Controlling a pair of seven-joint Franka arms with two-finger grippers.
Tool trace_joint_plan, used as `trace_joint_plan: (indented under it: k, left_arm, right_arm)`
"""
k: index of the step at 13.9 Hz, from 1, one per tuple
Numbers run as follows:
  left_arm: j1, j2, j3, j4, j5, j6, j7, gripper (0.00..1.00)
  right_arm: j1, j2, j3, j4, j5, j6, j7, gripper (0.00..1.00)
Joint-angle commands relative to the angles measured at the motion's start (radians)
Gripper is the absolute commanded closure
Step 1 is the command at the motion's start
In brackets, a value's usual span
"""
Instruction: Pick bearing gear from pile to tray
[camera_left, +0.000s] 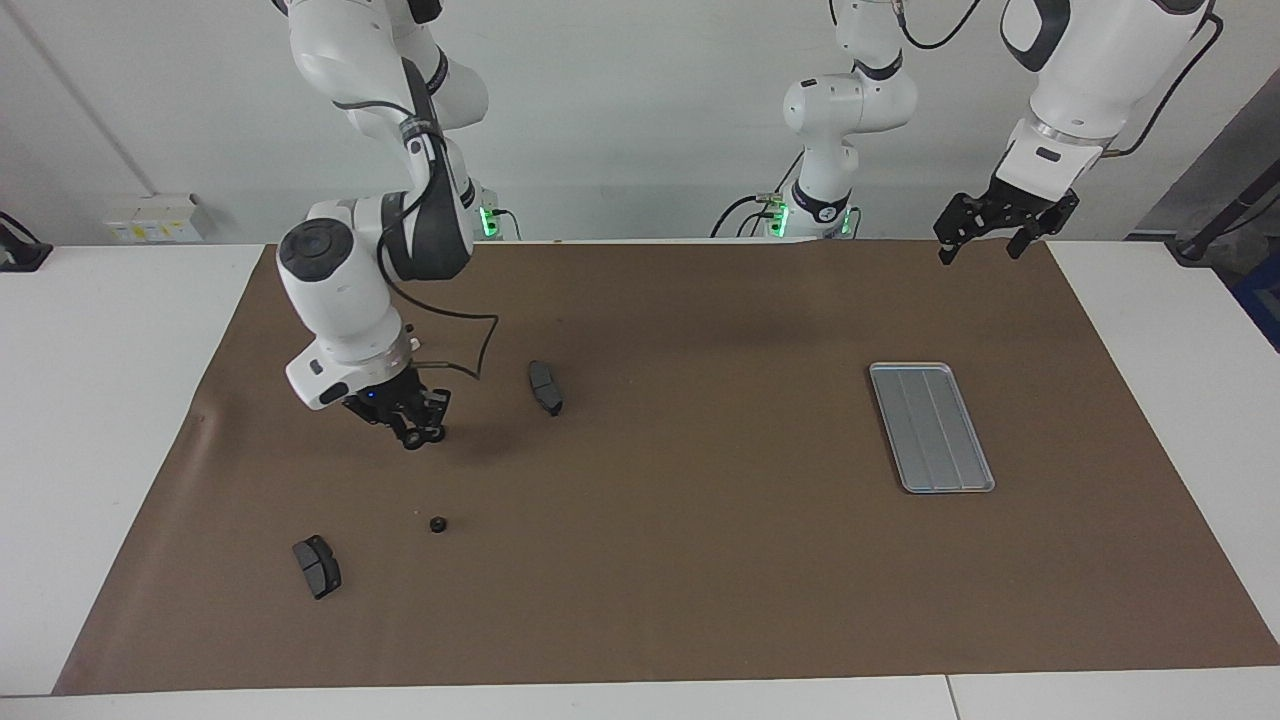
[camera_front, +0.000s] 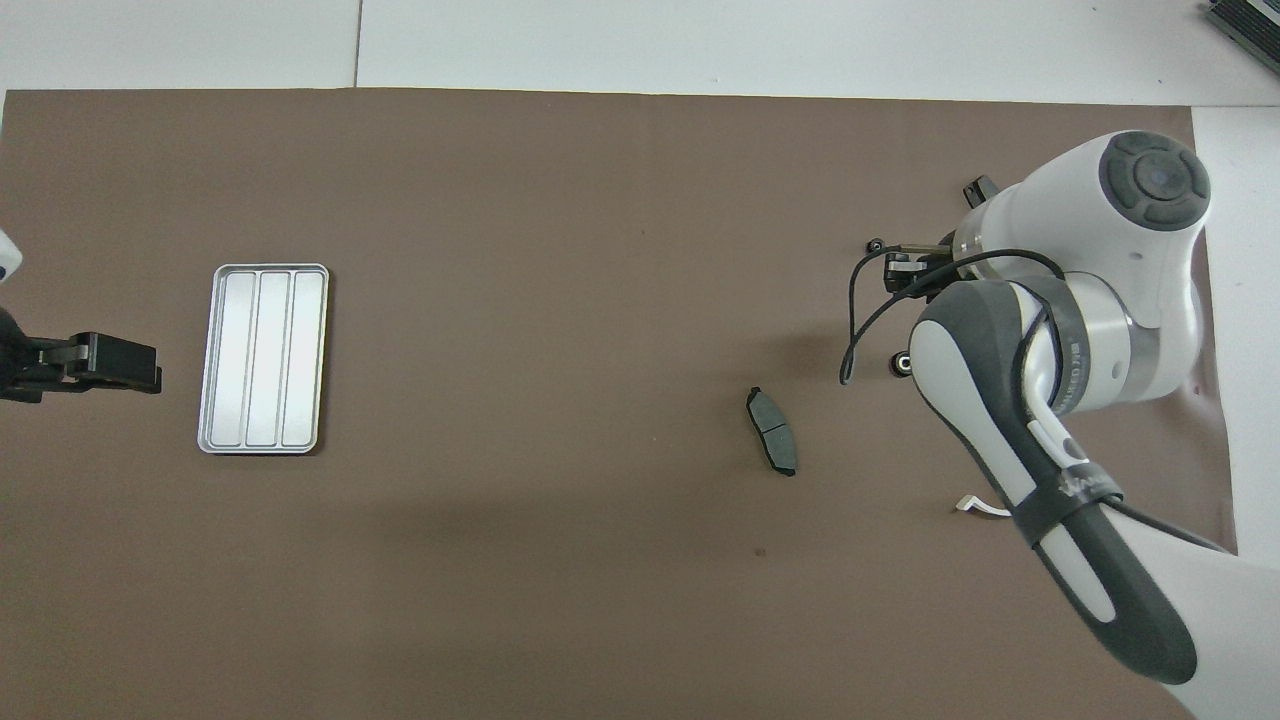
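Facing view shows the right pincer (camera_left: 415, 434) hanging just above the brown mat (camera_left: 660, 560) at the right arm's end of the desk (camera_left: 100, 400), its fingers drawn narrow on a small black bearing gear (camera_left: 411, 442) that sits clear of the surface. A second gear (camera_front: 900, 365) lies on the mat right beside the pincer, half tucked under the arm as seen from overhead. A third gear (camera_left: 437, 523) lies farther from the robots, apart from the others. One dark grey brake pad (camera_left: 545, 387) rests toward the middle of the desk from the pincer. Another brake pad (camera_left: 317, 566) lies farther from the robots than the third gear. The tip of a white bracket (camera_front: 980, 507) peeks out from under the right arm in the overhead view. The silver ribbed tray (camera_left: 931, 427) lies well apart, toward the left arm's end, with nothing in it. The left pincer (camera_left: 980, 255) waits in the air over the left arm's end of the mat, its fingers spread wide and holding nothing.
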Motion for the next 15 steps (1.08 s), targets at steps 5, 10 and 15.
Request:
trace_joint_plan:
  k: [5, 10, 15]
  left_arm:
    - [0.058, -0.031, -0.003, -0.044, 0.008, 0.011, 0.003, 0.00]
    - [0.057, -0.035, -0.003, -0.047, 0.007, -0.001, -0.009, 0.00]
    - [0.058, -0.035, -0.002, -0.047, -0.022, -0.012, -0.006, 0.00]
  right_arm:
    - [0.253, 0.053, 0.002, 0.036, 0.164, 0.150, 0.288, 1.00]
    - [0.412, 0.174, 0.002, 0.048, 0.173, 0.334, 0.470, 1.00]
    - [0.489, 0.313, 0.002, 0.157, 0.155, 0.365, 0.543, 1.00]
